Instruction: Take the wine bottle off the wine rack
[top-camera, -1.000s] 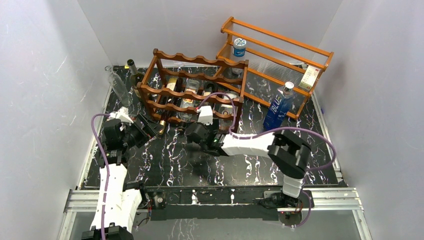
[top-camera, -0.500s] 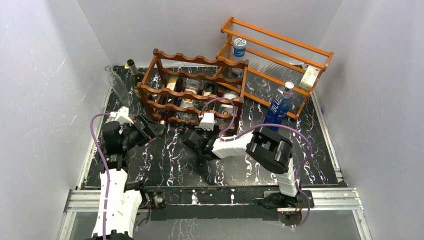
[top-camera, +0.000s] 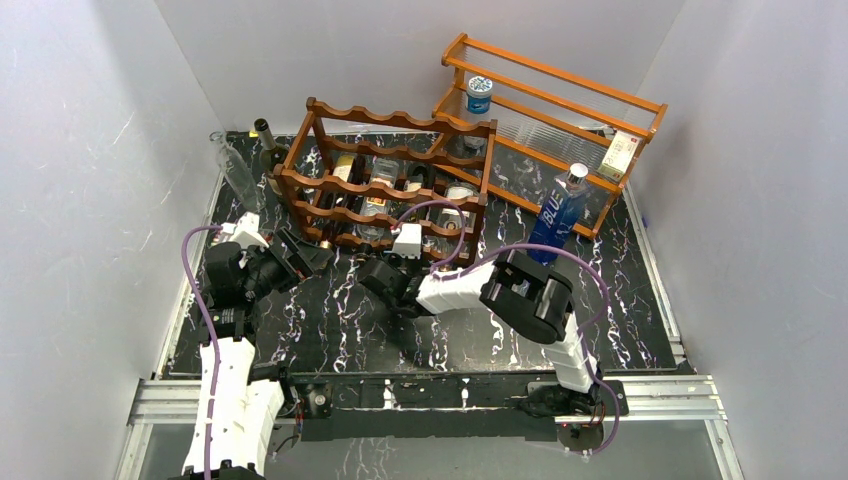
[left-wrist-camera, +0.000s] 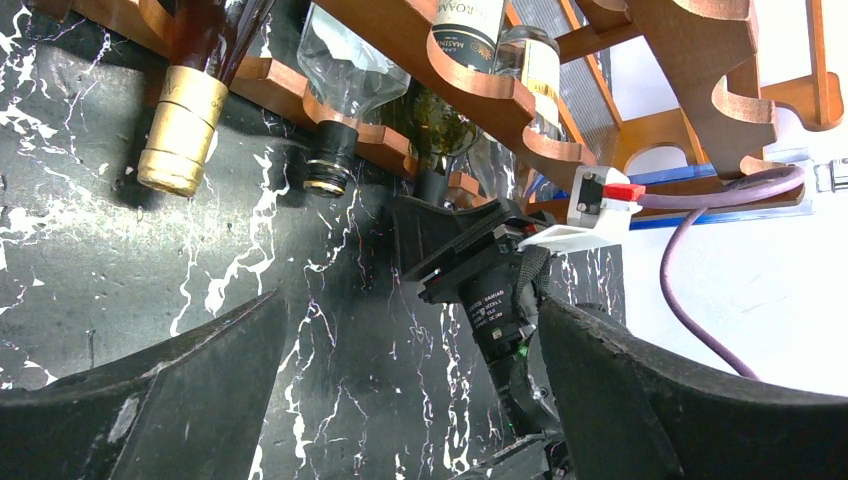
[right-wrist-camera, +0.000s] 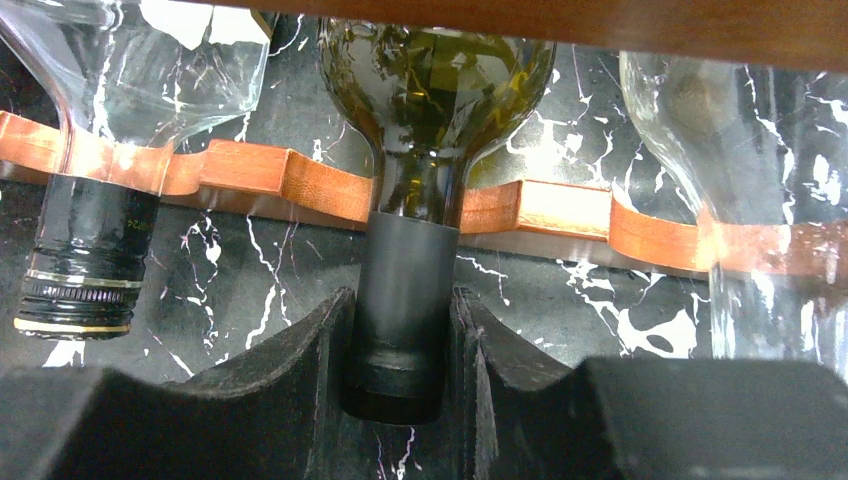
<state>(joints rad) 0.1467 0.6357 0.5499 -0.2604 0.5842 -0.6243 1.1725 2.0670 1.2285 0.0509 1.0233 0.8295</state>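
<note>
Right gripper (right-wrist-camera: 400, 335): closed on the black-capped neck of the bottle (right-wrist-camera: 432, 90), with one finger pressed against each side.
Bottle: green glass, laid in the bottom tier of the rack (top-camera: 398, 124), its neck passed out across the front rail (right-wrist-camera: 320, 185).
Left gripper (top-camera: 304, 254): spread wide, nothing held, positioned near the rack's left front corner.
Rack: stood on the table (top-camera: 330, 325); other bottles are seen in neighbouring slots.

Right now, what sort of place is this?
Probably a robot test booth, not a real cellar: plain white walls box in a black marbled table, two arms are bolted to a metal rail, and a stocked wine rack stands on it.
</note>
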